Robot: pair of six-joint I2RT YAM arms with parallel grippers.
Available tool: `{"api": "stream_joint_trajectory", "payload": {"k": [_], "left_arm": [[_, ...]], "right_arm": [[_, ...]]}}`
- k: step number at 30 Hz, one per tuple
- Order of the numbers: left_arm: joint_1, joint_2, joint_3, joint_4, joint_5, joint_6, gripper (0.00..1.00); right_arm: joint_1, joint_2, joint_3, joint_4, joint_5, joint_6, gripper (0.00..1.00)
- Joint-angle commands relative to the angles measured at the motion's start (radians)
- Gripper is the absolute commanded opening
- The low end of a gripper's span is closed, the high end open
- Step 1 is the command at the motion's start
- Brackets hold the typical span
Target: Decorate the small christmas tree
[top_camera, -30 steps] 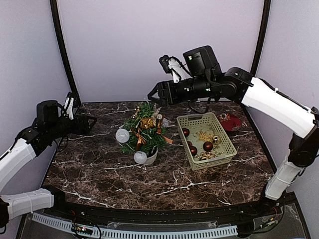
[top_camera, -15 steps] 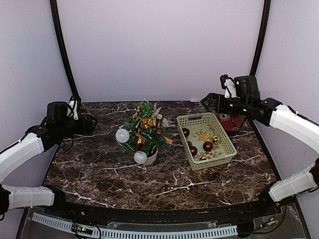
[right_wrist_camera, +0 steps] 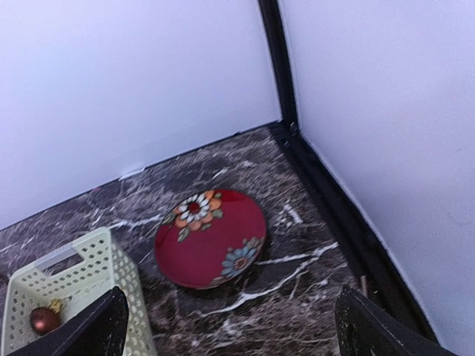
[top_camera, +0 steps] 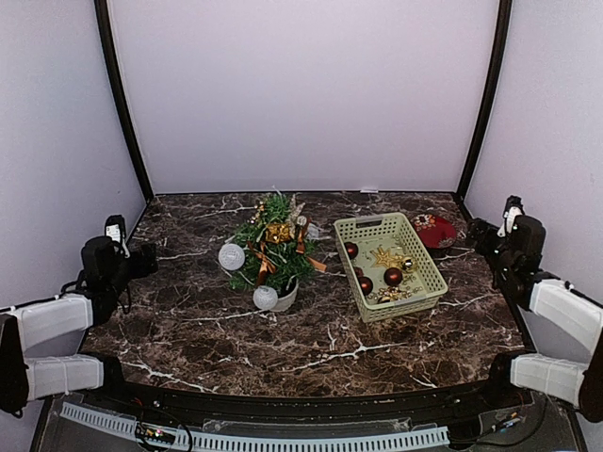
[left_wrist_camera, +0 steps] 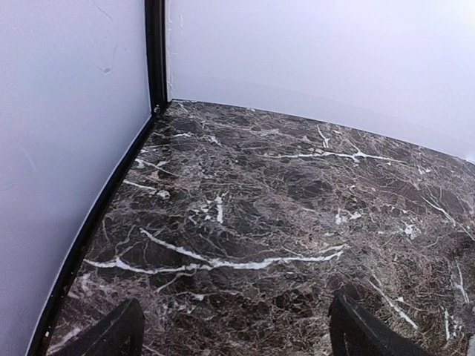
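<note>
The small christmas tree [top_camera: 271, 247] stands in its white pot at the table's middle left, hung with silver balls, gold and brown ribbon. To its right, a pale green basket [top_camera: 389, 265] holds red balls and gold ornaments. My left gripper [top_camera: 143, 259] is drawn back at the table's left edge, open and empty; its fingertips [left_wrist_camera: 111, 337] frame bare marble. My right gripper [top_camera: 482, 234] is drawn back at the right edge, open and empty, with its fingertips [right_wrist_camera: 375, 330] wide apart over the marble near the basket's corner [right_wrist_camera: 74, 285].
A red flowered plate [right_wrist_camera: 209, 237] lies in the back right corner beside the basket. Black frame posts [top_camera: 121, 99] and pale walls close in the dark marble table [top_camera: 311, 330] on three sides.
Both arms have pulled back from over the table to its side edges. The right arm swung from above the tree far to the right and opened wider. The tree and basket have not moved.
</note>
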Motion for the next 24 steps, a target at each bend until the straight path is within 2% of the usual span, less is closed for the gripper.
{"api": "stream_joint_trajectory", "payload": {"k": [1, 5, 7, 19, 24], "left_arm": [[0.0, -0.063, -0.126, 0.27, -0.158, 0.095, 0.92], [0.001, -0.06, -0.179, 0.359, -0.241, 0.117, 0.95], [0.0, -0.065, -0.17, 0.351, -0.2, 0.092, 0.95], [0.0, 0.039, -0.132, 0.343, -0.137, 0.098, 0.97], [0.0, 0.046, -0.128, 0.346, -0.169, 0.079, 0.98]], "right_arm": [[-0.011, -0.06, -0.176, 0.39, 0.233, -0.077, 0.99], [-0.011, -0.042, -0.294, 0.567, 0.277, -0.116, 0.99], [-0.012, -0.03, -0.331, 0.66, 0.263, -0.133, 0.99], [-0.011, -0.002, -0.328, 0.658, 0.235, -0.157, 0.98], [-0.011, 0.006, -0.331, 0.665, 0.232, -0.15, 0.99]]}}
